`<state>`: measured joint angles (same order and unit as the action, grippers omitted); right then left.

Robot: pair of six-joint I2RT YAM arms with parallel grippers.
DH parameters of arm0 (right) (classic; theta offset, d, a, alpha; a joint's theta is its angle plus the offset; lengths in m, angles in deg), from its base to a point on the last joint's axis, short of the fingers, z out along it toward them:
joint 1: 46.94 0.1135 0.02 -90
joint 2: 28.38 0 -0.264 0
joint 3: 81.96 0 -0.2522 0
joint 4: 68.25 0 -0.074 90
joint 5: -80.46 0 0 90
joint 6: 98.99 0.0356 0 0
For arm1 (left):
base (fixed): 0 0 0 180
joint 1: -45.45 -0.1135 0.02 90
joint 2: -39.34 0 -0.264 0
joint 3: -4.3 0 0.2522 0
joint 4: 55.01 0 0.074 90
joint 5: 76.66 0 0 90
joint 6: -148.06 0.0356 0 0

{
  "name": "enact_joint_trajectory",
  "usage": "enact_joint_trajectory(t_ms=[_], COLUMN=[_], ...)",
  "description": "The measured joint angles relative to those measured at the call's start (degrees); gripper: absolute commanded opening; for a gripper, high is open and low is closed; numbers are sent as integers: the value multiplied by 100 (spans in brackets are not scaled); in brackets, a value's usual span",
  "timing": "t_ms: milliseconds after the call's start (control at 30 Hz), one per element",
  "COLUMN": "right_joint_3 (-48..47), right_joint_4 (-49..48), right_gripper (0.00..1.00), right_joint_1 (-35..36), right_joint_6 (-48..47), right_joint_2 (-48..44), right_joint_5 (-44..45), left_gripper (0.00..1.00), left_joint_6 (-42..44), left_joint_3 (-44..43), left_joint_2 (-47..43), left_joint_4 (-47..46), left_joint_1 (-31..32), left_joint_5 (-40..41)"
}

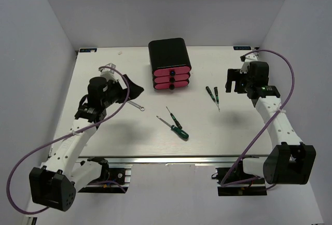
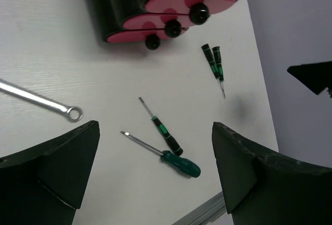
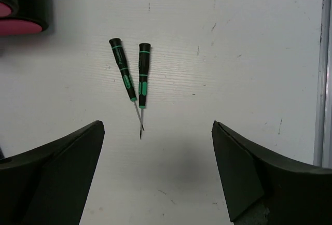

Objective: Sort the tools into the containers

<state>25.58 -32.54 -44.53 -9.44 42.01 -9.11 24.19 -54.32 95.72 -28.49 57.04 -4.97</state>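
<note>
The black chest [image 1: 167, 54] stands at the back middle with three pink drawers [image 1: 170, 78], all pushed in. A silver wrench [image 1: 136, 104] lies left of it, just in front of my open left gripper [image 1: 129, 87]. Two screwdrivers [image 1: 174, 117] [image 1: 179, 131] lie side by side at the table's middle. Two thinner ones [image 1: 213, 95] lie side by side to the right, near my open right gripper [image 1: 233, 82]. In the left wrist view the wrench [image 2: 41, 100] and the green-handled screwdriver [image 2: 180, 164] lie ahead of the empty gripper [image 2: 155, 168]. In the right wrist view the thin pair [image 3: 133, 72] lies ahead of the empty gripper [image 3: 158, 168].
White walls close in the table [image 1: 104, 142] on the left, back and right. An aluminium rail [image 1: 171, 159] runs along the near edge. Purple cables [image 1: 280, 106] loop from both arms. The table's side rail [image 3: 324, 80] shows in the right wrist view.
</note>
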Motion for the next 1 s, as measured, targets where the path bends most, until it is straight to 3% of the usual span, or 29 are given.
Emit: enact_joint_trajectory(t_ms=[100, 233, 267, 300, 400, 467, 500, 533, 567, 600, 633, 667, 700, 833, 1000], right_joint_3=[-214, -409, -479, -535, -566, -538, -527, -525, -518, -481, -407, -343, -251, 74, 149], right_joint_4=[63, 352, 557, 737, 955, 997, 1008, 1062, 1069, 1005, 898, 824, 691, 164, -208], right_gripper=[89, 89, 89, 89, 89, 89, 89, 82, 70, 52, 17, 8, 6, 31, 36], right_joint_1=[-17, -48, -46, -33, 59, 114, 125, 138, 144, 146, 149, 149, 149, 146, 146], right_joint_6=[-247, -1421, -1880, -2286, -2949, -3180, -3228, -3300, -3250, -3121, -2964, -2798, -2492, -1558, -966], right_joint_2=[144, 155, 157, 153, 101, 59, 48, 46, 46, 35, 4, -24, -52, -83, -31], right_joint_5=[-378, -1674, -2111, -2490, -3165, -3416, -3484, -3628, -3713, -3816, -3901, -3965, -4006, -3989, -3847], left_gripper=[97, 79, 63, 53, 37, 37, 47, 53, 56, 62, 63, 63, 63, 65, 73], left_joint_6=[20, 39, 37, 4, 33, 39, 44, 68, 48, 31, 17, 4, -11, -9, -2], left_joint_3=[-304, -636, -715, -787, -1084, -1362, -1547, -1707, -1851, -1993, -2153, -2267, -2380, -2918, -4098], left_joint_2=[313, 717, 817, 918, 1300, 1631, 1832, 2031, 2199, 2378, 2568, 2723, 2894, 3534, 4487], left_joint_4=[-79, -111, -105, -105, -74, -48, -33, -39, -9, 26, 50, 72, 87, 258, 697], left_joint_1=[527, 1154, 1274, 1366, 1628, 1786, 1886, 1993, 2087, 2175, 2256, 2323, 2393, 2538, 2680], left_joint_5=[199, 577, 702, 817, 1141, 1335, 1436, 1521, 1626, 1722, 1832, 1919, 2028, 2369, 2920])
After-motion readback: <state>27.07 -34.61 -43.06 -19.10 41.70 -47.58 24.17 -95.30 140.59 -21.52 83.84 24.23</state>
